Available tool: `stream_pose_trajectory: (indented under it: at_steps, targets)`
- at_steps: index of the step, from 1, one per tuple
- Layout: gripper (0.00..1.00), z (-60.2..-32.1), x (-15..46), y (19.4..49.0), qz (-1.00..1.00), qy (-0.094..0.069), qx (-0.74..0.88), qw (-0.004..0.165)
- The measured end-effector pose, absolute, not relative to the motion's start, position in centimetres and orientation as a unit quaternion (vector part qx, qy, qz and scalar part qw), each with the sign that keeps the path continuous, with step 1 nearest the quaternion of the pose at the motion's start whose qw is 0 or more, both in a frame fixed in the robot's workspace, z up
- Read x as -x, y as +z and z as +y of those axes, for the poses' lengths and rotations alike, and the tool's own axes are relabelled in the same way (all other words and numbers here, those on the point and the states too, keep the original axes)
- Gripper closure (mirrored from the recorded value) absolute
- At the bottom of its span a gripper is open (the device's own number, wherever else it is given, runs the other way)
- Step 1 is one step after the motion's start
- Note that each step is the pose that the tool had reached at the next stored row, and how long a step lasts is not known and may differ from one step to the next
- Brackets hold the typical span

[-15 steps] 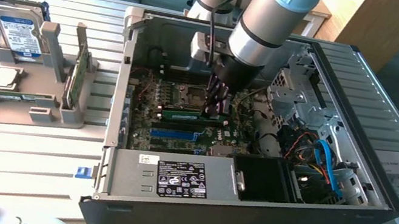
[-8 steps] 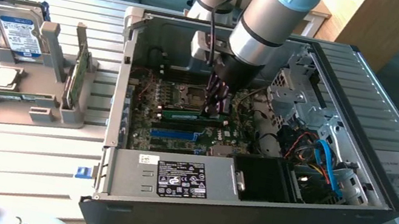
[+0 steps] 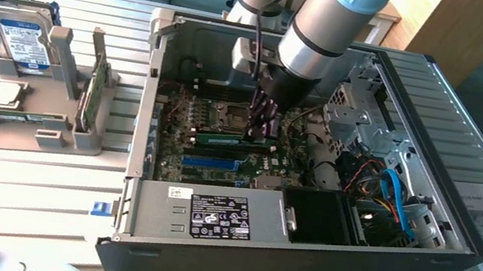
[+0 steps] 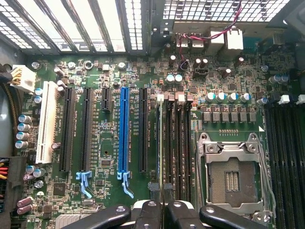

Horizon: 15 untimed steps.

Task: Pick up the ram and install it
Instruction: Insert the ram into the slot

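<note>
One gripper, clamped on the ram, holds it edge-on over the memory slots beside the processor socket, where slight tilt or offset would likely jam it against slot walls.

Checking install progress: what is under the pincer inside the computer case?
The ram, gripped edge-on by the pincer, over the black memory slots beside the empty CPU socket. Whether it is seated is hidden by the stick itself.
</note>
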<state>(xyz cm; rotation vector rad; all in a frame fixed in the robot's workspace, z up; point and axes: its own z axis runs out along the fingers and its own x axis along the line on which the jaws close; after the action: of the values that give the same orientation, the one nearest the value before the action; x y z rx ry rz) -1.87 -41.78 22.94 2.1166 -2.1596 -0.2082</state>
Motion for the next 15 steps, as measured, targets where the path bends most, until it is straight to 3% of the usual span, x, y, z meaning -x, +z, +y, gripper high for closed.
stream_pose_trajectory:
  at_steps: [15]
  targets:
    - [0.88,-41.81,1.36,23.00,-0.711,-0.070,-0.697,0.056]
